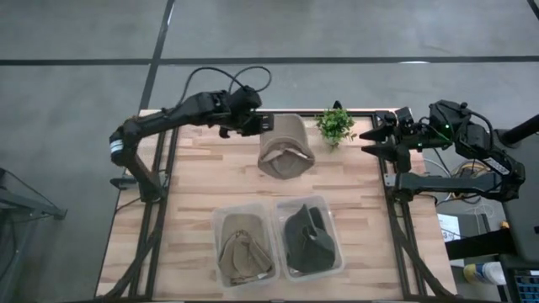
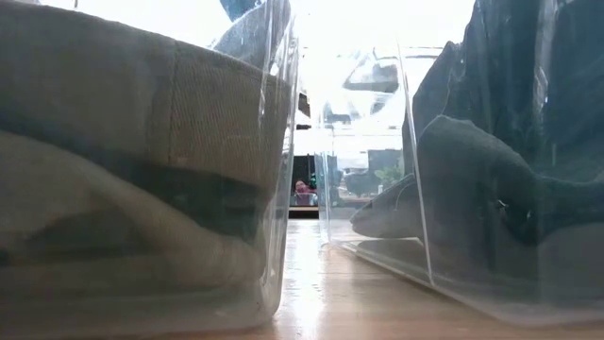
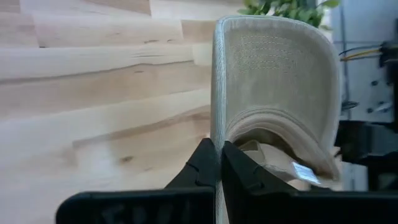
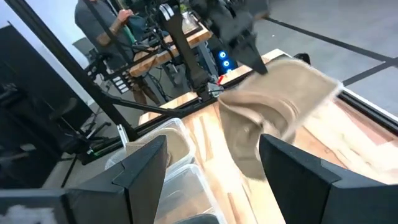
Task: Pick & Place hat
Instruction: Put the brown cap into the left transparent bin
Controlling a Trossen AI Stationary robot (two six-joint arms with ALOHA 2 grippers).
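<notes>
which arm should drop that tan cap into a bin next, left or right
Left. The left claw is already shut on the tan cap's brim, holding it over the table's far side. The right claw is open and empty by the right edge. The bin with a tan cap sits nearer the left arm.

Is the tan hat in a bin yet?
No. The tan hat is outside both bins, pinched at its edge by the left gripper.

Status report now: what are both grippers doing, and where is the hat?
Left gripper shut on tan fabric cap, far table side. Right gripper open, waiting at right edge. Small green plant beside cap.
</notes>
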